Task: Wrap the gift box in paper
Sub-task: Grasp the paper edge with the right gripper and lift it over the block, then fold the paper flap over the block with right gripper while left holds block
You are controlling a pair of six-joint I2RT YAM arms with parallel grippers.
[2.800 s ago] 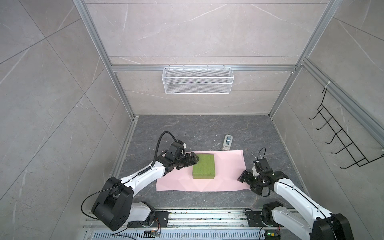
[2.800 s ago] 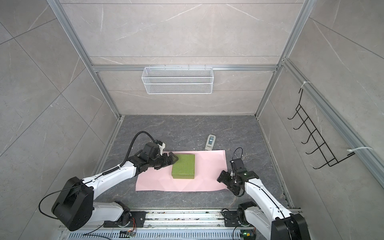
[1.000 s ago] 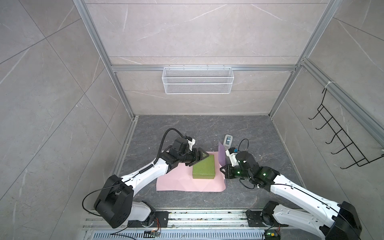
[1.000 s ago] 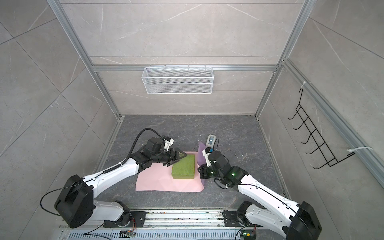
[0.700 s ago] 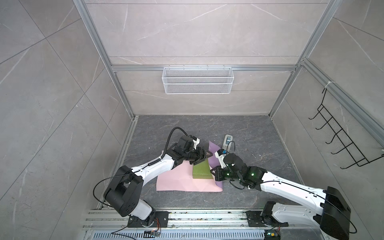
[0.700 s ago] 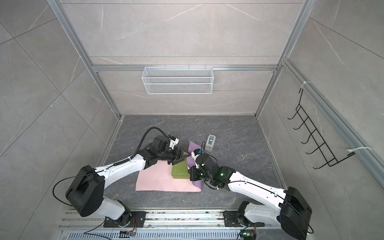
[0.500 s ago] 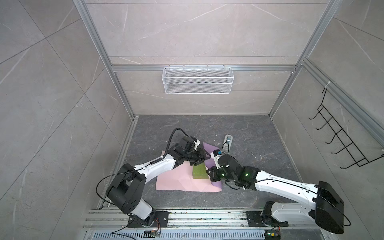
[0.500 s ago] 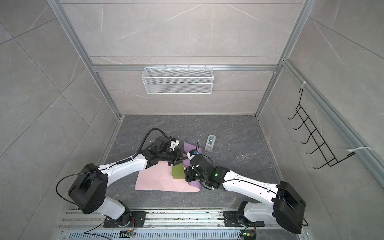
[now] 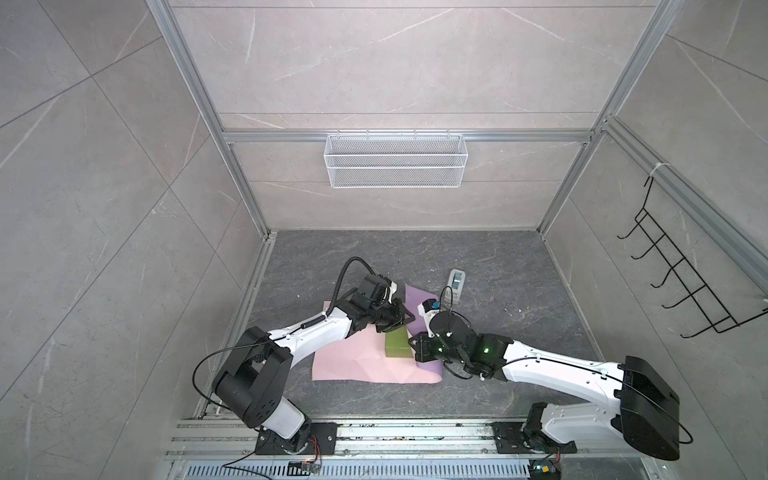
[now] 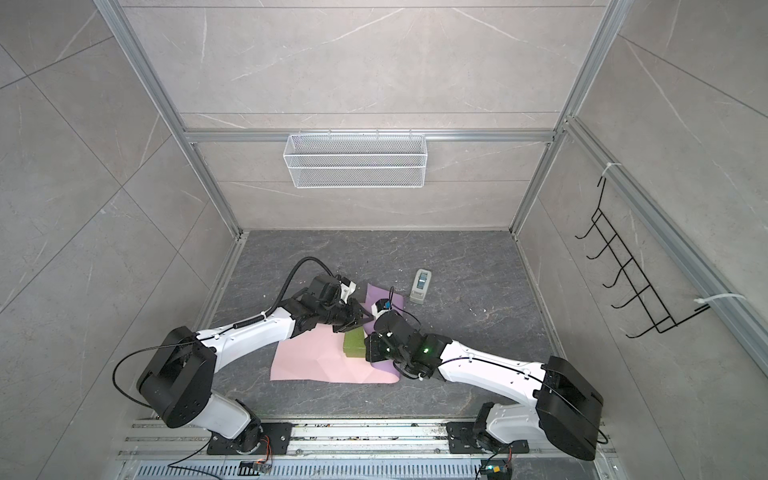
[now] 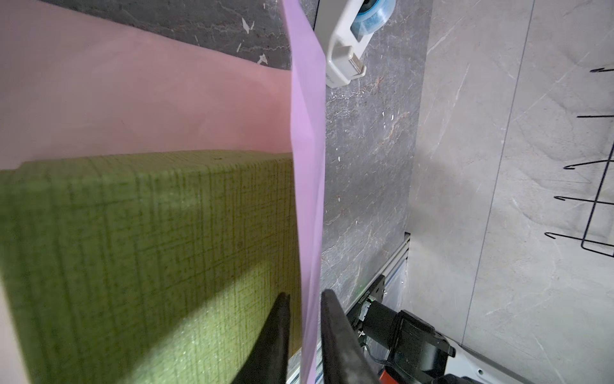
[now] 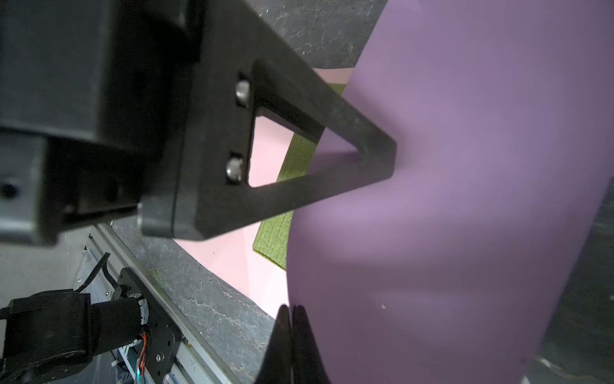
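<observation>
Right pincer (image 12: 291, 312) clamped on paper (image 12: 465, 166) edge, lilac flap raised beside gift box (image 11: 149, 232). Left pincer (image 11: 304, 296) narrow, straddling flap, not yet pinching. Gift box mid-sheet on surface (image 9: 498, 291). Step: first fold-over. Next, likely: left grips, flap drawn flat across top.

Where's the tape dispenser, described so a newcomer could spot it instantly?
Below the white wire basket on the back wall lies the dark stone floor. There, just beyond the raised lilac flap of the paper, sits the tape dispenser. It is the only small grey-white thing, holding a bluish roll; the paper is pink and lilac, the gift box green.
</observation>
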